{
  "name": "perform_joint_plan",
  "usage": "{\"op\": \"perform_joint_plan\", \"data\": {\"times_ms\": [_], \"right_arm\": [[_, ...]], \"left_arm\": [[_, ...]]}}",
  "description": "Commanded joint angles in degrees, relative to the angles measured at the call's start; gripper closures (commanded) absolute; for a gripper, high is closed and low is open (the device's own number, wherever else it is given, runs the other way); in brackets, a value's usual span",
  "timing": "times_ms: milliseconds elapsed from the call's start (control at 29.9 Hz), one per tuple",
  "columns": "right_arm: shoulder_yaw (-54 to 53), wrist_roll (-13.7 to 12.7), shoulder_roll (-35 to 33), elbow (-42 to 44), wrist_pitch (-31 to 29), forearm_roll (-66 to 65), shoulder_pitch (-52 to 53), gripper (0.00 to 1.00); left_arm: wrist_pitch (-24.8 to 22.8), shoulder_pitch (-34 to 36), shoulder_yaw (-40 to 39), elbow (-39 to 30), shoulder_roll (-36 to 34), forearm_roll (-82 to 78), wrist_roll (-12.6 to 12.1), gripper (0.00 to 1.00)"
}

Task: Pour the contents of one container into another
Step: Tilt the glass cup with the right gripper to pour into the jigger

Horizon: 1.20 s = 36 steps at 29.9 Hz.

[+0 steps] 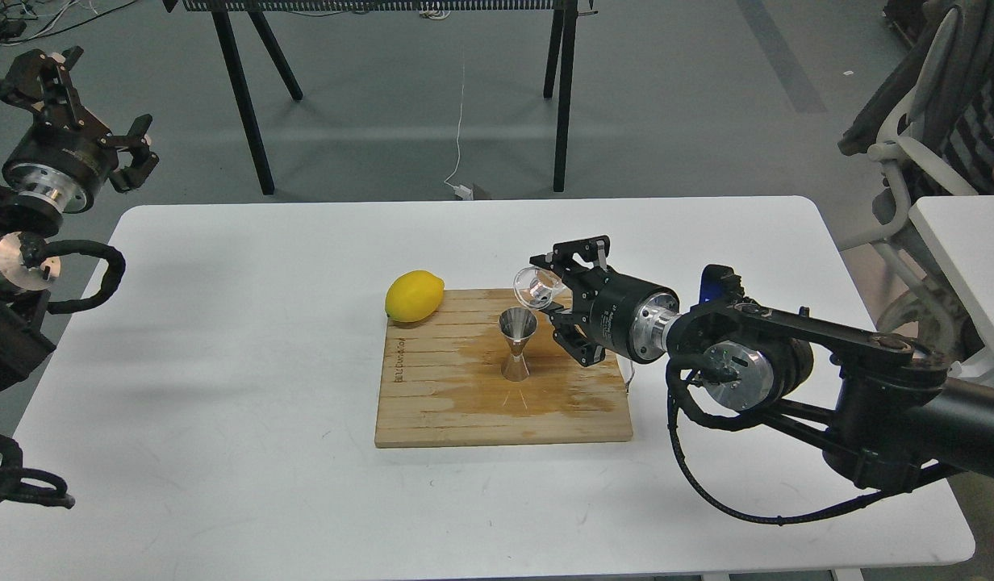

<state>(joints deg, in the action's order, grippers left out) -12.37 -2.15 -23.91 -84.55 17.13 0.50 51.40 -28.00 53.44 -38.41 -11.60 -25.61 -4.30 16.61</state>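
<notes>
While the right tool (pixel 563 300) grips the tipped cup (pixel 536 287) just above the jigger (pixel 517 343), its narrow mouth risks spillage onto the wet board (pixel 432 403); the left tool (pixel 102 121) hangs open, idle.

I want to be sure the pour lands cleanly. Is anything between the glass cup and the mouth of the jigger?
Nothing visible. The right hand holds the glass cup tilted just above and right of the jigger, with only open air between them. The lemon sits off to the left on the wooden board.

Clear glass cup (pixel 536 286), shiny steel jigger (pixel 517 343), damp-stained wooden board (pixel 432 395).
</notes>
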Motion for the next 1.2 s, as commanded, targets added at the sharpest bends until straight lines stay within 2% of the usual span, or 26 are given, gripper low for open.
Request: {"op": "perform_joint_plan", "data": {"times_ms": [0,1170], "right_arm": [[0.5,-0.3,0.0,0.0,0.0,-0.8,0.7,0.69],[7.0,-0.5,0.2,0.5,0.4,-8.4,4.4,0.69]], "left_arm": [[0.0,0.0,0.0,0.0,-0.2,0.0,0.0,0.00],[0.0,0.1,-0.1,-0.1,-1.1,0.0,-0.1,0.00]]}}
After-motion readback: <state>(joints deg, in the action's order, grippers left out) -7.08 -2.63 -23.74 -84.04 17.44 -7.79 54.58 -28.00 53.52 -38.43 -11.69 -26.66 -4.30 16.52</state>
